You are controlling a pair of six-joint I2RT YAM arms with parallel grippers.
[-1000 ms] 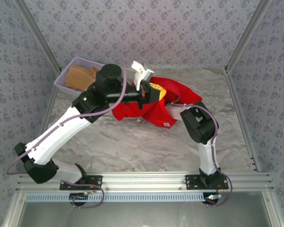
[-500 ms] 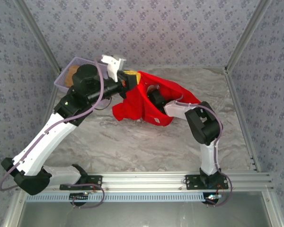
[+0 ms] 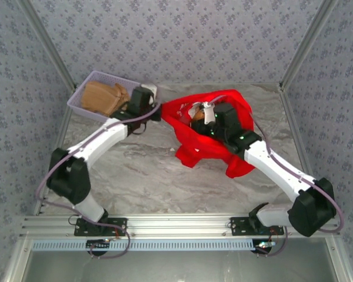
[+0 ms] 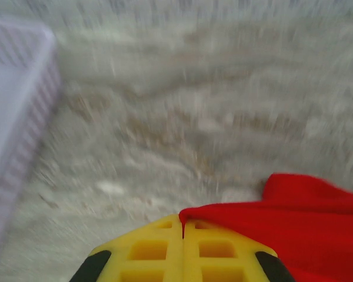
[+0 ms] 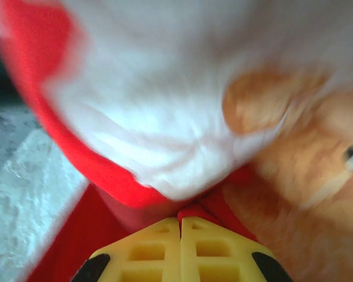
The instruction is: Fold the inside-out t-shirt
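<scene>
While the shirt [image 3: 203,144] is held up open over the tabletop [image 3: 141,176], I see the left jaws clamped on its left edge. The right jaws pinch what looks, through blur, like a fold beside white print.

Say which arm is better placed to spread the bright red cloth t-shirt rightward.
Probably right: the right gripper holds the t-shirt farther right; the left gripper pinches its left edge by the lilac plastic basket.

L claw [image 4: 182,226] pinching red shirt [image 4: 309,217] edge over table [image 4: 194,123].
</scene>
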